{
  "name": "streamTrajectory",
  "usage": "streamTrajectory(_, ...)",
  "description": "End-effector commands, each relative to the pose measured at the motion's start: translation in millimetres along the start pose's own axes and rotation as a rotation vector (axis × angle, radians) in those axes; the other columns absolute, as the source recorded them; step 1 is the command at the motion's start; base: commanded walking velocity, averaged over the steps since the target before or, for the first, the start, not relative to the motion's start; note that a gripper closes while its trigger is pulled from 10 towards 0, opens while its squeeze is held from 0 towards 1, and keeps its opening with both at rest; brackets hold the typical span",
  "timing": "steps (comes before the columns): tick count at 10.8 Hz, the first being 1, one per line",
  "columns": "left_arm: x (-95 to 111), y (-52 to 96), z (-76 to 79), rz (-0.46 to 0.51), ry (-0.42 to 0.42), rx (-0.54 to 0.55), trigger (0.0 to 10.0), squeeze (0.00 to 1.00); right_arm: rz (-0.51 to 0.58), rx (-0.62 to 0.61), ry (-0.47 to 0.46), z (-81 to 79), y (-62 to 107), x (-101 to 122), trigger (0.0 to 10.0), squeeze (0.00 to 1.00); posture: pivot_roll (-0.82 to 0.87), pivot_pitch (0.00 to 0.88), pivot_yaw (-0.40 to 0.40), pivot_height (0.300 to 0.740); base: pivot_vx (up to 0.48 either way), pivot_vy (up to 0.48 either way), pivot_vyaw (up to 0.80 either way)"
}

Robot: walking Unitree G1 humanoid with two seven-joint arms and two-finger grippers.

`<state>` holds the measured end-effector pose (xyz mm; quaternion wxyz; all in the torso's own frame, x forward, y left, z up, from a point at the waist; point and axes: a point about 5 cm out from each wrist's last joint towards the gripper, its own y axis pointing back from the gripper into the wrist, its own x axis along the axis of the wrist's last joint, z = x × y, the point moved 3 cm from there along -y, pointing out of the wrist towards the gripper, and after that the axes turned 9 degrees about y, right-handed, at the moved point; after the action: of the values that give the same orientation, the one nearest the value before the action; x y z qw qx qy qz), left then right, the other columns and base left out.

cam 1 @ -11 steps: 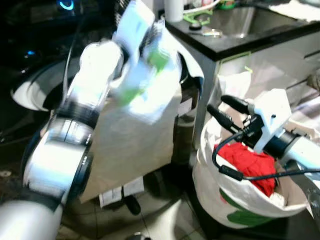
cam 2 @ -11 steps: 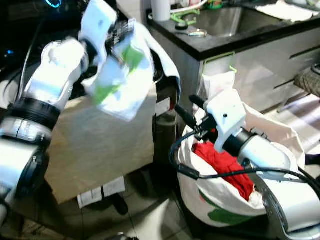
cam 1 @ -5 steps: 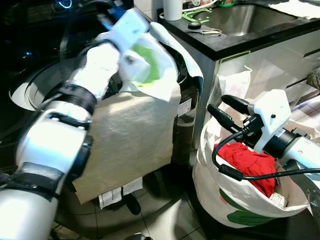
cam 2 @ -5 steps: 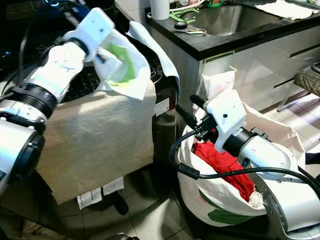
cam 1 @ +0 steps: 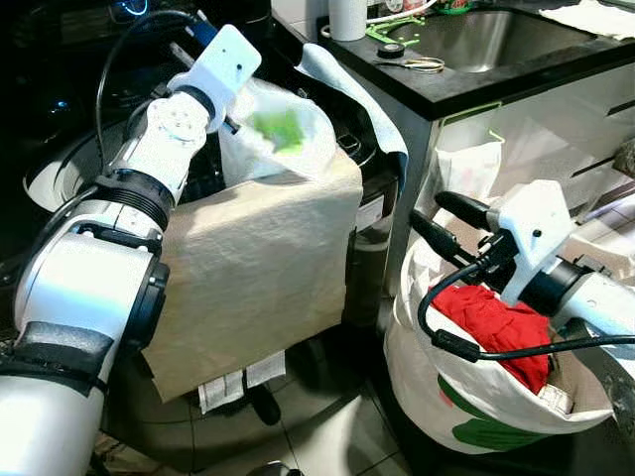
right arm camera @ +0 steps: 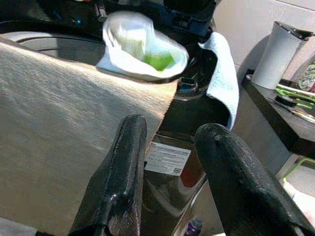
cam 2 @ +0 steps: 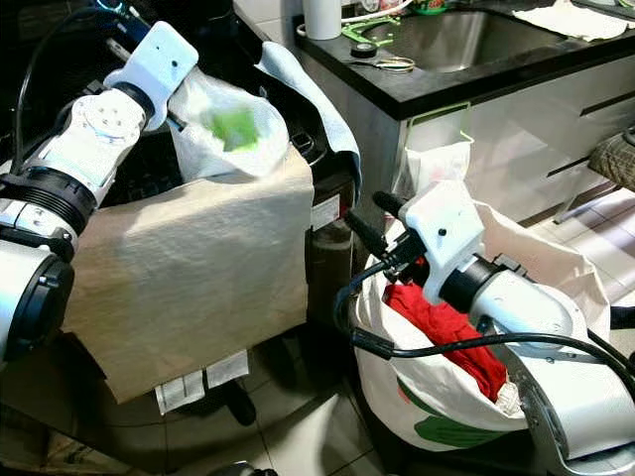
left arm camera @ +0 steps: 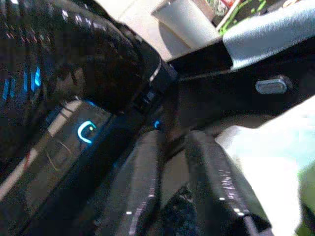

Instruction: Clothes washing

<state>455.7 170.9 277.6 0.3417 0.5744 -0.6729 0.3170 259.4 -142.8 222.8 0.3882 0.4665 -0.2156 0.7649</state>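
Left eye view is showing the left tool (cam 1: 220, 99) reaching over the dark washing machine (cam 2: 322, 213), with a white and green garment (cam 1: 273, 134) bunched against its wrist and hanging above the drum opening. Whether its fingers (left arm camera: 216, 189) are pinching the cloth I cannot tell; in the left wrist view they are lying close together with the pale fabric beside them. A beige cloth (cam 1: 258, 268) is draping down the machine's front, and a light blue towel (cam 2: 303, 84) is lying over its rim. Further right, a black surface (cam 1: 466, 84) is carrying a sink. The right tool (cam 2: 382, 233) is hovering released, fingers (right arm camera: 118, 182) parted, just above a white laundry bag (cam 2: 417, 397) where a red garment (cam 2: 442, 327) is sitting on top. Both garments are looking soft, light and limp; the red one is likely needing a pinch at a raised fold, since loose ends may be snagging on the bag's rim.
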Motion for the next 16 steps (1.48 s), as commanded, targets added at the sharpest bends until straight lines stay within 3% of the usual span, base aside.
streamTrajectory(1, -2.5, 1.8, -13.6, -0.028, 0.011, 0.019, 10.0, 1.0, -0.002, 0.019, 0.013, -1.9, -0.3, 1.1, 10.0, 0.0, -0.1, 0.0, 0.124, 0.74, 0.0, 0.0, 0.0)
streamTrajectory(3, -0.8, 2.7, -19.3, -0.014, 0.009, 0.041, 10.0, 1.0, -0.004, 0.022, 0.018, -1.9, 0.0, 1.0, 10.0, 0.0, -0.1, 0.0, 0.123, 0.74, 0.0, 0.0, 0.0)
streamTrajectory(5, 5.3, 3.2, -19.9, 0.04, 0.144, 0.013, 10.0, 1.0, 0.0, 0.019, 0.016, -2.2, -0.3, 1.9, 10.0, 0.0, -0.1, 0.0, 0.128, 0.74, 0.0, 0.0, 0.0)
streamTrajectory(6, 22.9, 4.9, -9.9, 0.191, 0.478, -0.132, 10.0, 0.0, 0.0, -0.03, 0.005, 1.3, -1.7, 1.0, 10.0, 0.0, -0.11, 0.0, 0.132, 0.74, 0.0, 0.0, 0.0)
streamTrajectory(7, 25.2, 6.6, -6.1, 0.228, 0.54, -0.179, 10.0, 0.0, -0.01, -0.065, 0.003, 3.9, -2.6, -0.9, 10.0, 0.0, -0.11, 0.0, 0.132, 0.74, 0.0, 0.0, 0.0)
streamTrajectory(8, 25.4, 18.4, 15.8, 0.33, 0.599, -0.35, 10.0, 0.0, -0.016, -0.175, -0.024, 12.8, -5.7, -4.3, 10.0, 0.0, -0.11, 0.0, 0.127, 0.74, 0.0, 0.0, 0.0)
streamTrajectory(9, 25.0, 29.3, 27.4, 0.391, 0.623, -0.418, 10.0, 0.0, -0.001, -0.253, -0.059, 18.7, -7.3, -3.5, 10.0, 0.0, -0.11, 0.0, 0.124, 0.74, 0.0, 0.0, 0.0)
streamTrajectory(10, 24.2, 47.7, 32.3, 0.452, 0.71, -0.431, 10.0, 0.0, 0.057, -0.36, -0.118, 26.8, -8.2, 3.1, 10.0, 0.0, -0.11, 0.0, 0.119, 0.74, 0.0, 0.0, 0.0)
streamTrajectory(12, 12.8, 72.3, 38.2, 0.461, 0.738, -0.405, 10.0, 0.0, 0.108, -0.466, -0.185, 31.6, -6.3, 6.1, 10.0, 0.0, -0.1, 0.0, 0.1, 0.74, 0.0, 0.0, 0.0)
streamTrajectory(15, 3.5, 122.8, 45.1, 0.49, 0.799, -0.326, 10.0, 0.0, 0.106, -0.499, -0.236, 16.2, -8.3, 1.2, 10.0, 0.0, -0.08, 0.0, 0.066, 0.74, 0.0, 0.0, 0.0)
streamTrajectory(16, -1.8, 150.7, 64.4, 0.424, 0.768, -0.391, 10.0, 0.0, 0.061, -0.47, -0.215, 5.7, -9.8, -8.5, 10.0, 0.0, -0.06, 0.0, 0.055, 0.74, 0.0, 0.0, 0.0)
